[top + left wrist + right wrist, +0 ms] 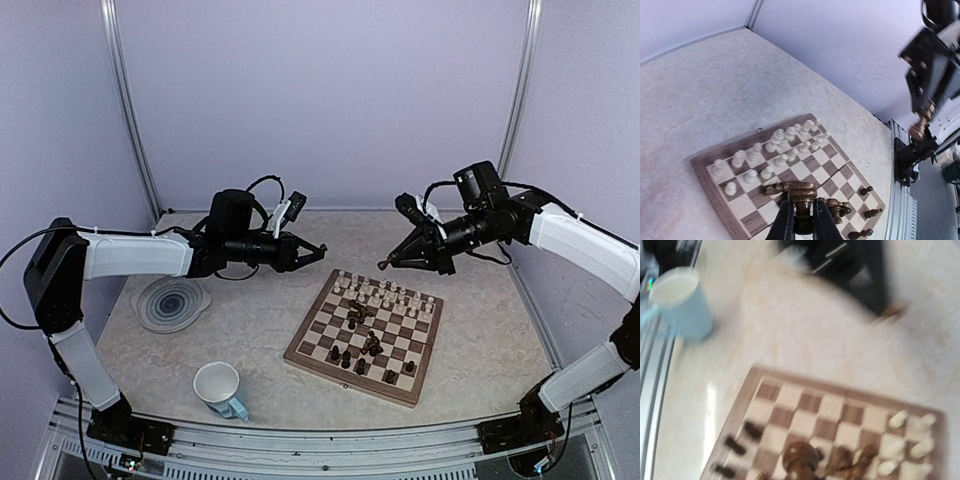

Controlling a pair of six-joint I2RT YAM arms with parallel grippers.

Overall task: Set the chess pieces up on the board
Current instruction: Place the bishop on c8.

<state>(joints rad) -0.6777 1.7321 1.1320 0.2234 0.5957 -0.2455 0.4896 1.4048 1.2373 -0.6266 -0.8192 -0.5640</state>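
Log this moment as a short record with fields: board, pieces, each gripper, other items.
board: chessboard, lying at an angle, right of the table's centre
white pieces: standing along the far two rows
dark pieces: several toppled mid-board, a few upright near the near edge
left gripper: raised left of the board, shut on a dark piece
right gripper: raised near the board's far edge, shut on a second dark piece
other: plate, mug

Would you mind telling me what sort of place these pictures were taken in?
Most likely a robot lab test cell, not a home: plain pale wall panels in metal framing, robot arms bolted to a rail at the table edge, and staged props, a chessboard, mug and plate.
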